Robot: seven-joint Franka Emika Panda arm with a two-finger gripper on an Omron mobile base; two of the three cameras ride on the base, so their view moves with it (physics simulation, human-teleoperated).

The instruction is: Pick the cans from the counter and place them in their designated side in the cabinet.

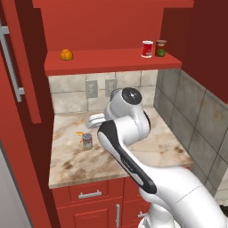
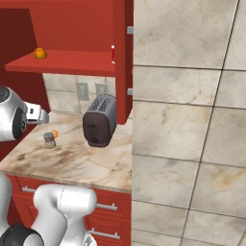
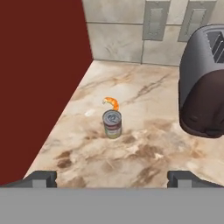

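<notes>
On the tabletop [image 3: 144, 144] a silver can [image 3: 112, 124] stands upright beside an orange scrap [image 3: 112, 103]; the jaws hover wide apart and empty. The red can [image 1: 147, 49] sits on the cabinet shelf [image 1: 107, 61].

Silver can [image 1: 87, 141] upright on counter [image 1: 156, 151]; red can [image 1: 147, 49] on shelf [image 1: 107, 61]

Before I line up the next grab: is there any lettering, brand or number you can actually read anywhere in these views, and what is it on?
Nothing reads as text.
Silver-grey can on the counter: coloured label, too blurred to read.
Red can on the cabinet shelf: white band, no legible lettering.
Dark can beside it: green-and-red label, too small to read.
Toaster and wall outlets: no markings visible.
</notes>
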